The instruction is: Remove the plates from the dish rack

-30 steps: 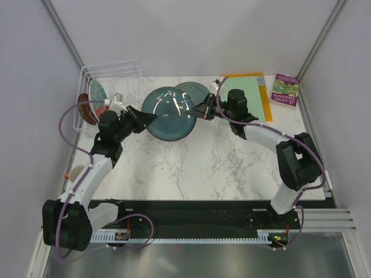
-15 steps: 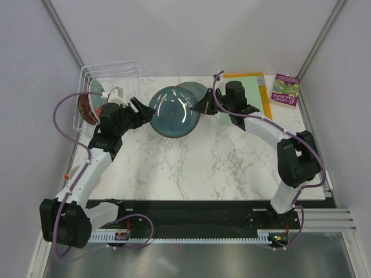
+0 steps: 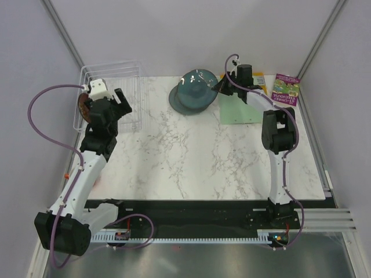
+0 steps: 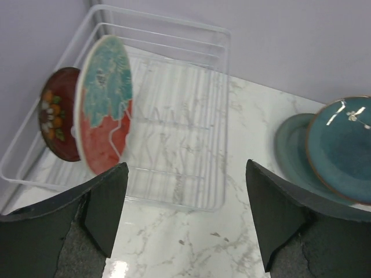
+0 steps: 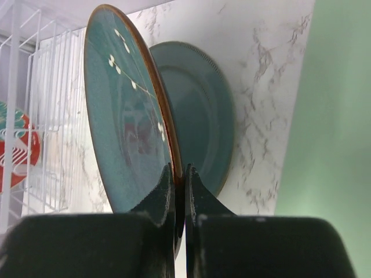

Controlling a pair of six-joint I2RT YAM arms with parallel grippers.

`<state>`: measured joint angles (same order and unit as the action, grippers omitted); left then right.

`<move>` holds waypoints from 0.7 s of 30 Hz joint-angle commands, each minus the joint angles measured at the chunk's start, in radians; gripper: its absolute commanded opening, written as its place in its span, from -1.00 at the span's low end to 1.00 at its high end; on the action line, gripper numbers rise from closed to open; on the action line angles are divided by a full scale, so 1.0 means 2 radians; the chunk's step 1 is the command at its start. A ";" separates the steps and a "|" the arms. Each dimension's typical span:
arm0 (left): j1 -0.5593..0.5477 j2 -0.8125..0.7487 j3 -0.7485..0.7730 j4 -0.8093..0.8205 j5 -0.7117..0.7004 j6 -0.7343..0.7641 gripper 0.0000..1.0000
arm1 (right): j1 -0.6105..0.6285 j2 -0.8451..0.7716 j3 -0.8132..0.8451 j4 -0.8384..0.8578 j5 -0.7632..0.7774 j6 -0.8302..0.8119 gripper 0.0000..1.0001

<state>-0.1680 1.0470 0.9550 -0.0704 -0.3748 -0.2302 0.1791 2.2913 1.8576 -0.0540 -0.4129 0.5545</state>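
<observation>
My right gripper (image 5: 179, 182) is pinched shut on the rim of the glossy dark teal plate (image 5: 124, 127), holding it tilted over the matte grey-green plate (image 5: 200, 116), which lies on the table beside the green mat (image 5: 330, 116). I judge the glazed ceramic stiff, weighty and slick, so this thin rim pinch could slip, and it wants setting down gently. My left gripper (image 4: 185, 174) hangs spread wide and empty over the dish rack (image 4: 174, 29), where a dark brown-red plate and a teal-and-red one stand upright at one end; I'd take each by its top rim.
</observation>
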 commanded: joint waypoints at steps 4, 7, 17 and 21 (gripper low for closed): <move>0.025 0.017 0.008 0.061 -0.098 0.091 0.79 | 0.006 0.101 0.182 0.043 -0.077 0.061 -1.00; 0.034 0.025 0.009 0.059 -0.096 0.084 0.80 | 0.007 0.124 0.203 0.045 -0.084 0.075 -1.00; 0.041 0.040 0.008 0.043 -0.081 0.052 0.80 | 0.008 0.123 0.154 0.047 -0.111 0.086 -0.29; 0.044 0.045 0.013 0.037 -0.078 0.051 0.82 | 0.008 0.108 0.117 0.044 -0.116 0.087 0.16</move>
<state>-0.0906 1.1267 0.9550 -0.0078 -0.5220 -0.1143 0.1856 2.5931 2.1319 -0.0402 -0.5678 0.6983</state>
